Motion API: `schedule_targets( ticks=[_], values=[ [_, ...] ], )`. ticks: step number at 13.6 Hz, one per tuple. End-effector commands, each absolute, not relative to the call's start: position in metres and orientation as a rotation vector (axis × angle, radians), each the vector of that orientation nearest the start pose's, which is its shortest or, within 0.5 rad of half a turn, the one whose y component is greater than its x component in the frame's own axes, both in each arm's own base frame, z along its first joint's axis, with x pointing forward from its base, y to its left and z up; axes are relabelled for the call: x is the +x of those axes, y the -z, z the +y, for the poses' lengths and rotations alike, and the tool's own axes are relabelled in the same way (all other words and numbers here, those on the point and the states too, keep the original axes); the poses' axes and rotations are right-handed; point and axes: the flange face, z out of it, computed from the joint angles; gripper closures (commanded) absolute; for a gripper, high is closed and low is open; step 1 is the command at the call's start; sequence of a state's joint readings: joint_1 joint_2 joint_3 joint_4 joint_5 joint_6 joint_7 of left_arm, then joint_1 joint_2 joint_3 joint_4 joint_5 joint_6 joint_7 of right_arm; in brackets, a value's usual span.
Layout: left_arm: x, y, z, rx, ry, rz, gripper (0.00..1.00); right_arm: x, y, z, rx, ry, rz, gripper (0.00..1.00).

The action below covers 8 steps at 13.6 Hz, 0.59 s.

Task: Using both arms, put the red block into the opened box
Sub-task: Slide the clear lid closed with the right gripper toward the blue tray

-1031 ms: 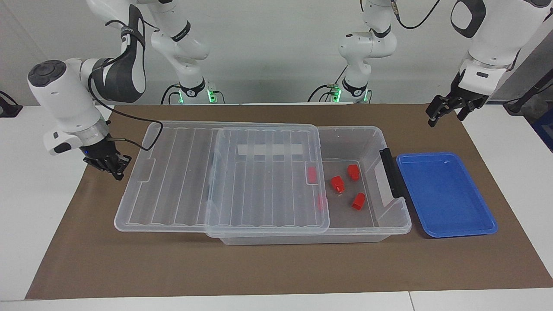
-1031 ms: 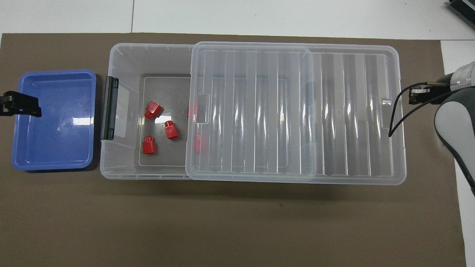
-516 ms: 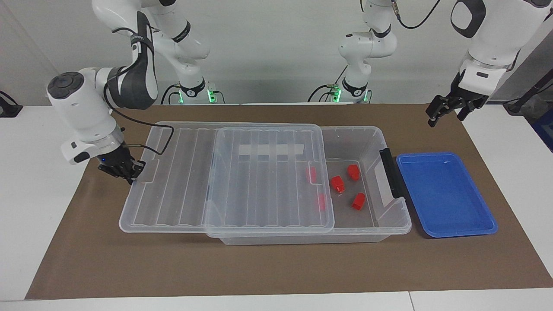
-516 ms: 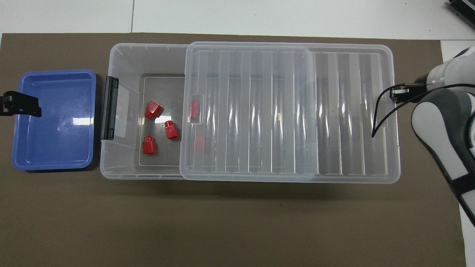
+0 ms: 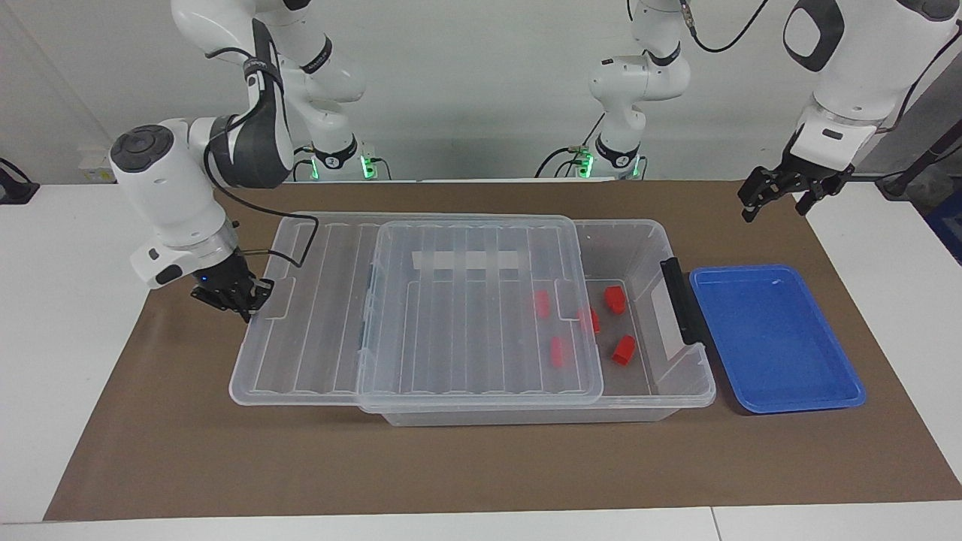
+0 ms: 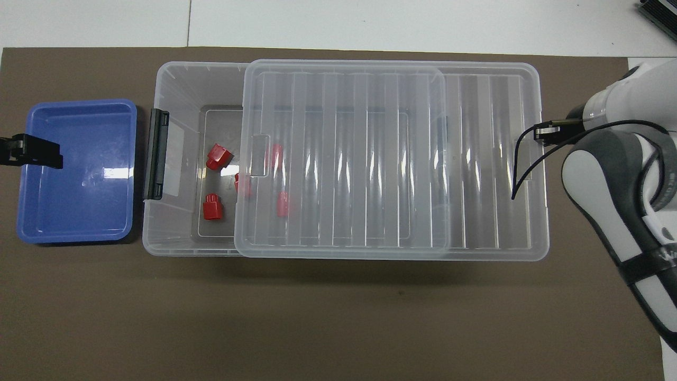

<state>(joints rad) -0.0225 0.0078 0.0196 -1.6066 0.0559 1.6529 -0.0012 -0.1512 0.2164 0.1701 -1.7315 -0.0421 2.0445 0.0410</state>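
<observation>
The clear box (image 5: 652, 234) lies lengthwise on the brown mat. Its ribbed lid (image 5: 421, 308) rests on top and covers most of it, overhanging at the right arm's end. Only the end by the black clip (image 5: 680, 300) stands uncovered. Several red blocks lie inside: two in the uncovered part (image 5: 615, 299) (image 5: 623, 350), one (image 5: 588, 319) at the lid's edge, others under the lid (image 5: 542, 303). My right gripper (image 5: 242, 297) is shut and sits against the lid's end edge (image 6: 529, 137). My left gripper (image 5: 775, 198) hangs open, raised near the blue tray's corner.
A blue tray (image 5: 774, 338) holding nothing sits beside the box's clip end, toward the left arm's end. In the overhead view the left gripper (image 6: 31, 151) overlaps the tray's outer edge (image 6: 24, 174). A cable from the right wrist (image 6: 515, 174) droops over the lid.
The right gripper has moved toward the left arm's end with the lid, which slid over more of the box and now covers part of a third block. The left arm has hardly moved.
</observation>
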Motion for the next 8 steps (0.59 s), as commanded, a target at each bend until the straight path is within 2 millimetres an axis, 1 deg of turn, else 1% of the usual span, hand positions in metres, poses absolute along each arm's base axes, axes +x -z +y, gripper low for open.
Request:
schedule_targets(
  ticks=[1,2,3,5,7,8],
  values=[
    [0.571,-0.614,0.004,-3.083,0.089,0.058,0.0,0.633,-0.466,0.036,-3.129,0.152,-0.101,1.0],
    [0.572,-0.617,0.003,-3.082,0.1,0.069,0.0,0.631,-0.465,0.05,-3.127,0.149,-0.135,1.0],
    [0.571,-0.618,-0.003,-3.079,0.102,0.137,0.0,0.63,-0.465,0.067,-3.122,0.151,-0.169,1.0],
    [0.563,-0.625,-0.01,-3.075,0.112,0.208,0.0,0.627,-0.465,0.084,-3.119,0.149,-0.213,1.0],
    [0.562,-0.626,-0.008,-3.077,0.115,0.198,0.0,0.62,-0.463,0.099,-3.12,0.108,-0.264,1.0],
    [0.563,-0.627,-0.008,-3.077,0.122,0.189,0.0,0.617,-0.463,0.113,-3.116,0.105,-0.297,1.0]
  ],
)
